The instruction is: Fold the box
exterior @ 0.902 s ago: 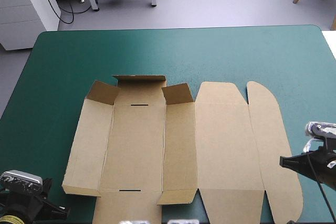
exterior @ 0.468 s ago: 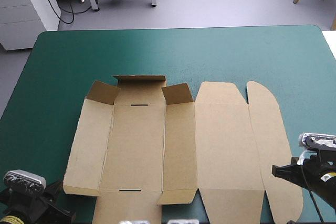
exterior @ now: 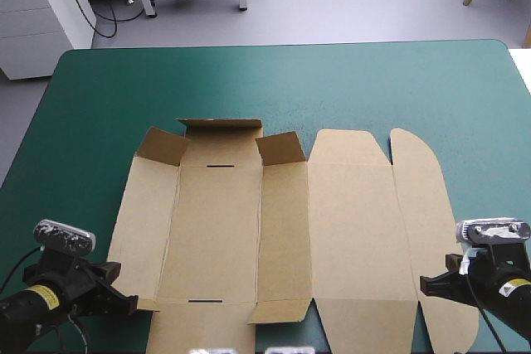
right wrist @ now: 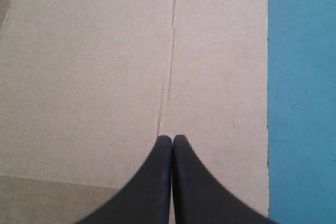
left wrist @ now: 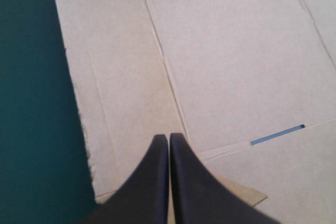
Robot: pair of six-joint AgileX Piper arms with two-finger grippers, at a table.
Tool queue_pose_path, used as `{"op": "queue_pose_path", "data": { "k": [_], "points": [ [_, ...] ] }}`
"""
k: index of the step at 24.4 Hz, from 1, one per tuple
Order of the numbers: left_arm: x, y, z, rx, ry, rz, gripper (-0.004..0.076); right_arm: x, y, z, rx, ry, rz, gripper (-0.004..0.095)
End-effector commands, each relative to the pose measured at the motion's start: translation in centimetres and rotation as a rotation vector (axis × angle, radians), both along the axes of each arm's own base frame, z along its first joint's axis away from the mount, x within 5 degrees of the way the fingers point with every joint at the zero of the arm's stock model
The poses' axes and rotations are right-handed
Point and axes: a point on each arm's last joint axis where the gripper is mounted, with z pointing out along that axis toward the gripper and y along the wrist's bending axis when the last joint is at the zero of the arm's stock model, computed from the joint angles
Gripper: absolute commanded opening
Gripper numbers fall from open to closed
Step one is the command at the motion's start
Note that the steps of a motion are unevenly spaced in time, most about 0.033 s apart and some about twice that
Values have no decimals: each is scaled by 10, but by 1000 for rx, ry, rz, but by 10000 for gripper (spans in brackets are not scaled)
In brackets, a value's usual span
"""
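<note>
The brown box (exterior: 332,230) lies as a flat cut sheet on the teal-green cover, with three short flaps (exterior: 217,124) raised at its far end. My left gripper (exterior: 130,304) is shut, its tip over the sheet's near left corner. The left wrist view shows brown board (left wrist: 236,51) with fold lines and a narrow slot (left wrist: 277,134) ahead of the left gripper (left wrist: 168,137). My right gripper (exterior: 425,285) is shut too, pointing across the rounded right panel near its front. In the right wrist view the right gripper (right wrist: 172,138) hovers over a crease in the board (right wrist: 94,66).
Teal-green cover (exterior: 332,80) stretches from the box's far flaps to the table's far edge. Strips of cover also run along the sheet's left side (left wrist: 31,103) and right side (right wrist: 302,77). The sheet's near flaps reach the table's front edge.
Both grippers have moved inward over the box. The left one came up and right to the near left corner; the right one slid left and nearer onto the rounded panel. The box lies as before.
</note>
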Motion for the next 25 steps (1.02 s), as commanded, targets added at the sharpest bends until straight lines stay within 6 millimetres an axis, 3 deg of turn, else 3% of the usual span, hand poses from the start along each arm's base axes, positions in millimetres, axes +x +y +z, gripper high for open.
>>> {"op": "queue_pose_path", "data": {
  "k": [1, 12, 15, 23, 25],
  "points": [
    [18, -8, 13, -65, -52, 0, -10, 4, 0, 9, -3, -60, -1, -20],
    [58, -19, 12, -30, 69, 4, -10, 6, -1, 1, 0, -56, -8, -19],
    [71, -21, 18, -11, 77, 0, -10, 7, 0, -12, 6, -35, 9, -19],
    [94, -24, 35, 33, 61, 13, -10, 6, 2, -12, 0, -44, 31, -19],
    [112, -25, 38, 63, 73, 20, -8, 6, 2, -12, 0, -44, 31, -19]
  ]
}}
